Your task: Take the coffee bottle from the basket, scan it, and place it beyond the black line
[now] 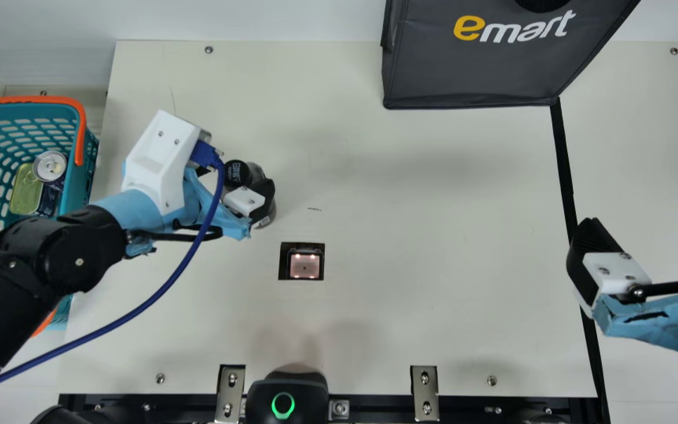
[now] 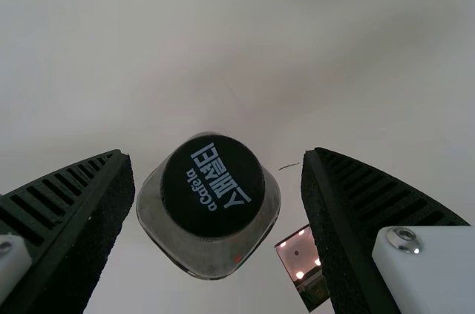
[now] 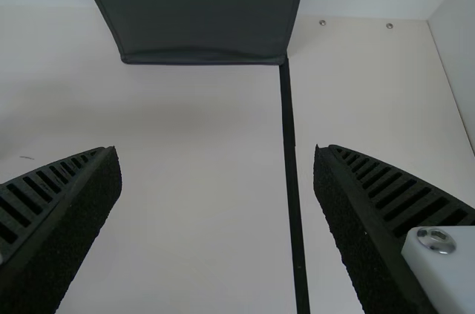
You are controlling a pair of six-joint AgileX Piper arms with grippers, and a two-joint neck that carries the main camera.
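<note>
The bottle (image 1: 237,174) stands upright on the worktop (image 1: 404,206), nearer its left edge, between the parted fingers of the left gripper (image 1: 233,179). The right gripper (image 1: 648,228), near the black line (image 1: 564,159), has its fingers apart.

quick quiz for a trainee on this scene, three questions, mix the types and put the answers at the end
1. True or false: the bottle stands beyond the black line, past the scanner's side of it.
2. Fill in the blank: the can and the tin are in the ____.
3. Short answer: is the left gripper open or shut, and what shows it?

Key:
1. False; the bottle is on the same side of the line as the scanner.
2. Basket.
3. Open; its fingers stand wide apart, one on either side of the bottle.
</note>
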